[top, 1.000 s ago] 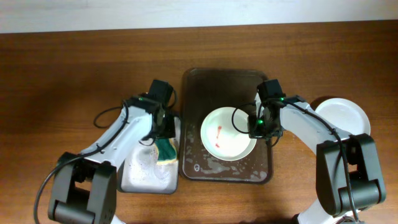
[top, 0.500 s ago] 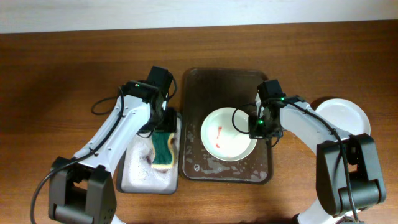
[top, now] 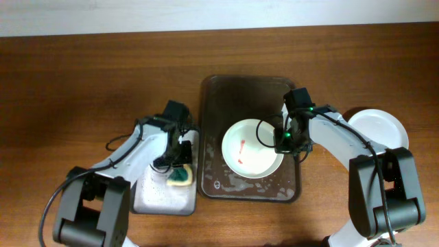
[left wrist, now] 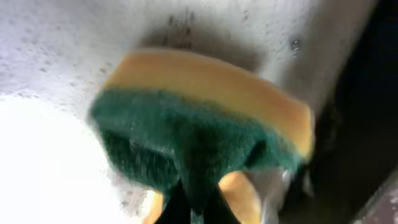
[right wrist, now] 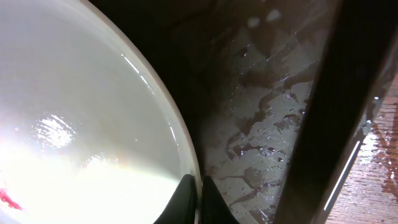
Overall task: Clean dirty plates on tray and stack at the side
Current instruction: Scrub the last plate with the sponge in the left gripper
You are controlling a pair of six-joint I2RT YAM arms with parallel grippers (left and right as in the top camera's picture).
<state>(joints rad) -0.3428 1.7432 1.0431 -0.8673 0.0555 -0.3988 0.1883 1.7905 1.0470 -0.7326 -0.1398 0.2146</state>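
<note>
A white plate [top: 250, 148] with red streaks lies on the dark brown tray [top: 233, 96]. My right gripper [top: 282, 140] is shut on the plate's right rim. The right wrist view shows the rim [right wrist: 180, 140] pinched between the dark fingers, with my right gripper [right wrist: 200, 202] over the wet tray floor [right wrist: 261, 124]. A second white plate [top: 376, 127] sits on the table at the far right, partly behind the right arm. My left gripper [top: 180, 163] is shut on a green and yellow sponge [top: 180, 175]. In the left wrist view my left gripper [left wrist: 198, 208] squeezes the sponge [left wrist: 199, 124].
The sponge sits over a light grey tray [top: 154, 195] with soapy wet specks, directly left of the brown tray. Foamy water lies on the brown tray's front part [top: 236, 184]. A white wall strip runs along the table's far edge.
The left gripper opened over the sponge, dropped toward the grey tray's right side and closed on the sponge. The right arm and the plate have not moved.
</note>
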